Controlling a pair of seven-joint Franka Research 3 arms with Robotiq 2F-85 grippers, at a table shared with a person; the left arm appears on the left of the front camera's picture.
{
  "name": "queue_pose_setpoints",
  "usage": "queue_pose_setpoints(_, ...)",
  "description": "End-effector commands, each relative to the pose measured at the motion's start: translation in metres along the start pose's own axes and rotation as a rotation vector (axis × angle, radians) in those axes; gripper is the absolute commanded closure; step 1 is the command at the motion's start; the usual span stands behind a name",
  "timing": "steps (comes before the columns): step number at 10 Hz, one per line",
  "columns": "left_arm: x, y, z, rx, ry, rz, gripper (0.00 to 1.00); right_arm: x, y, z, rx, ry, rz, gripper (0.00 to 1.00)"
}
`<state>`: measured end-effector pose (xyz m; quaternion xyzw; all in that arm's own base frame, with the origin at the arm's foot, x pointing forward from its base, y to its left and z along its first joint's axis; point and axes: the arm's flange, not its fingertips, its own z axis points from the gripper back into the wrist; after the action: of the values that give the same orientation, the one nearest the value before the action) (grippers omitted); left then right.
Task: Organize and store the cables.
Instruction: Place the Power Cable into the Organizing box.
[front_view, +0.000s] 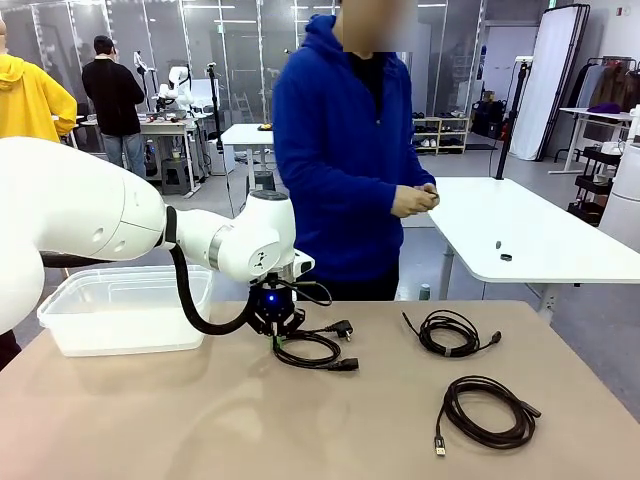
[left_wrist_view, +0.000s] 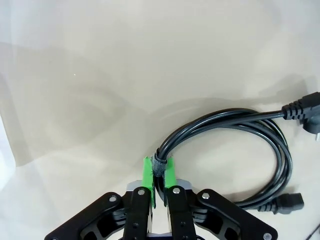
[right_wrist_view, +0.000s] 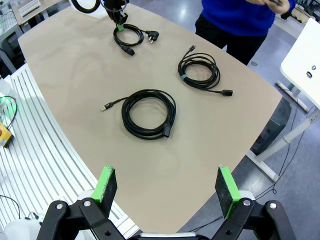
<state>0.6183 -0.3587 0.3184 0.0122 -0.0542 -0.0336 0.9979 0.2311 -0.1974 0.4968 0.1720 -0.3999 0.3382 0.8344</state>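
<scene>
At the table's (front_view: 200, 420) left, beside the clear bin (front_view: 60, 335), the left gripper (left_wrist_view: 159, 170) is pinched on the strapped part of the power cable (left_wrist_view: 235, 122). The cable's loop rests just right of the fingers. Farther right lie a thin cable (front_view: 448, 332) and a thicker cable (front_view: 487, 410). The right gripper (right_wrist_view: 167, 186) hangs high above, spread wide and empty.

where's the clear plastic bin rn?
Front view: the clear rectangular plastic bin sits at the far left of the beige table, just left of the left tool, which is shut on the black coiled power cord.
</scene>
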Motion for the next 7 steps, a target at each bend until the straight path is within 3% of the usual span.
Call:
queue_pose_setpoints(1,-0.006,0.010,0.019,-0.047,-0.031,-0.019,1.00,0.000,0.000,0.002,0.006,-0.009,0.015,0.00)
queue_pose_setpoints(3,-0.007,0.011,0.060,-0.058,-0.022,-0.064,1.00,0.000,0.000,0.002,0.006,-0.009,0.015,0.00)
queue_pose_setpoints(5,-0.020,0.020,0.135,-0.071,-0.102,-0.107,1.00,0.000,0.000,0.002,0.006,-0.009,0.015,0.00)
queue_pose_setpoints(7,-0.030,0.025,0.165,-0.088,-0.102,-0.142,1.00,0.000,0.000,0.002,0.006,-0.009,0.015,0.00)
